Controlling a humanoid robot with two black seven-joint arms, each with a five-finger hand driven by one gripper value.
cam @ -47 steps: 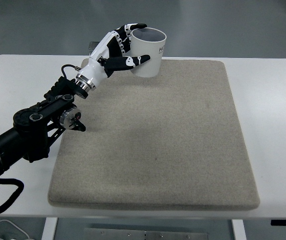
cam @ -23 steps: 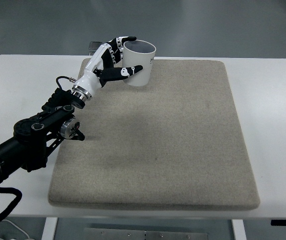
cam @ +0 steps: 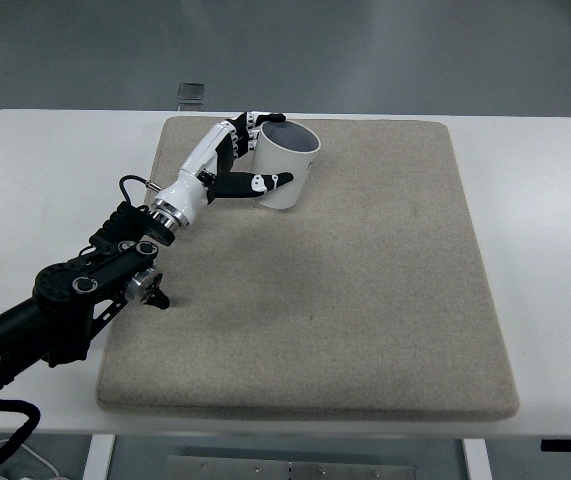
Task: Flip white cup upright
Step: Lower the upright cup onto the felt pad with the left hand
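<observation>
Left robot hand (cam: pixel 233 160) | fingers wrapped around white cup (cam: pixel 285 165) | cup mouth-up above mat (cam: pixel 365 300)

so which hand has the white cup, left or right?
The left hand, on the black arm entering from the picture's left, grips the upright white cylindrical cup over the beige mat. No right hand shows.

Left arm (cam: pixel 65 300) enters from the lower left and runs diagonally up to the right, black linkage ending in a silver wrist (cam: pixel 170 208). Left hand (cam: pixel 227 165) is white with black finger segments, fingers (cam: pixel 253 122) curled around the far side of the cup (cam: pixel 285 167), thumb (cam: pixel 257 183) pressed across its near side.
</observation>
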